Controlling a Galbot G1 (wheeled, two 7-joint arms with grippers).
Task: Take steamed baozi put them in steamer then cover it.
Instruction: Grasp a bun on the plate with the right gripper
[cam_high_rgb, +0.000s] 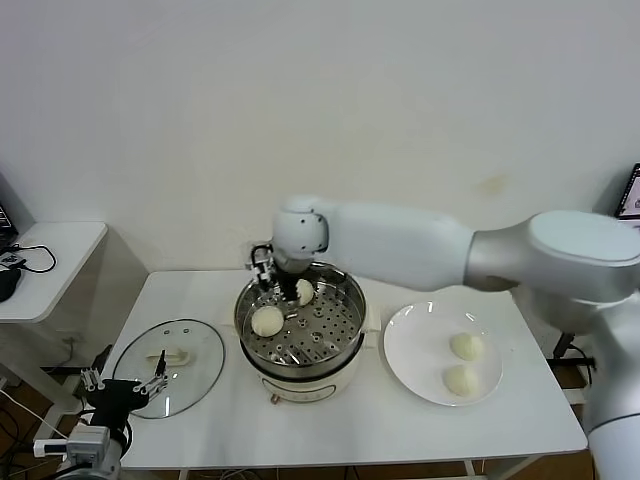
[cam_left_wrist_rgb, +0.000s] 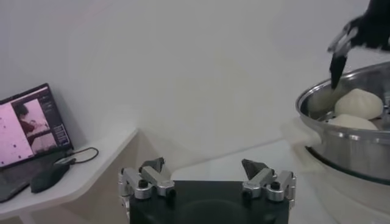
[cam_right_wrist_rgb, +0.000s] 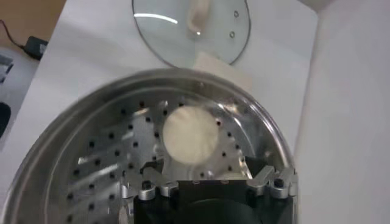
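Over the steamer (cam_high_rgb: 300, 335), the right gripper (cam_high_rgb: 282, 289) hangs with jaws spread, seemingly just off its second baozi (cam_high_rgb: 304, 291); next, it must fetch another from the plate (cam_high_rgb: 415, 345).

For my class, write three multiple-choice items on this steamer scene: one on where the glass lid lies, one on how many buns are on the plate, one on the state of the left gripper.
1. Where is the cover?
A. On the steamer
B. Flat on the table, on the robot's left of the steamer
C. On the plate

2. How many steamed baozi lie on the plate?
A. None
B. Two
C. Four

3. The left gripper is:
A. Open and empty
B. Shut on a bun
C. Shut on the cover

Key: 1 B, the cover lies on the table beside the uncovered steamer. 2 B, two steamed baozi sit on the plate; two more are in the steamer, where the right gripper reaches. 3 A, the left gripper shows spread fingers holding nothing.
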